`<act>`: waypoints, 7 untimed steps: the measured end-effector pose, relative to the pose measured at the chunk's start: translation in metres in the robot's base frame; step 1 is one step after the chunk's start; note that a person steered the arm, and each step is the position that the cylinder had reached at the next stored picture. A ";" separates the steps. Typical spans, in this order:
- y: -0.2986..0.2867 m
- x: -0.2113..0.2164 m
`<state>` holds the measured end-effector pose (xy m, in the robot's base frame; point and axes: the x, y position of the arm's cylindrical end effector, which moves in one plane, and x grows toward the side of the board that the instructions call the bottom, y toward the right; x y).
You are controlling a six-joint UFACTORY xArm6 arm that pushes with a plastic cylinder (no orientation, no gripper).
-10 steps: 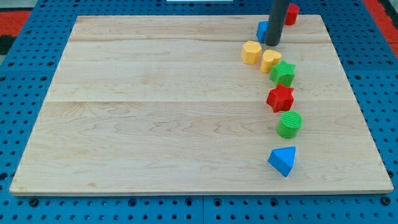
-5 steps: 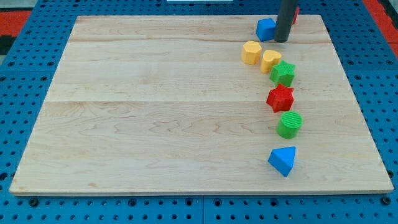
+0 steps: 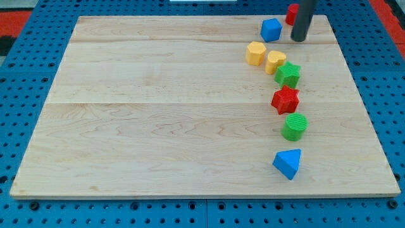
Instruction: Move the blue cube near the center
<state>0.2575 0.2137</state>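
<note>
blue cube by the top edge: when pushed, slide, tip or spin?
The blue cube sits flat on the smooth wooden board, so it will likely slide, not roll. It looks squat, so tipping seems unlikely. My tip stands apart at its right; an off-centre push would probably spin it.

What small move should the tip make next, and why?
Probably my tip should slide toward the view's left until it meets the blue cube. It now stands apart from the cube, on its right, and the board's centre lies to the cube's lower left.
</note>
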 end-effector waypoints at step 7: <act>-0.305 0.047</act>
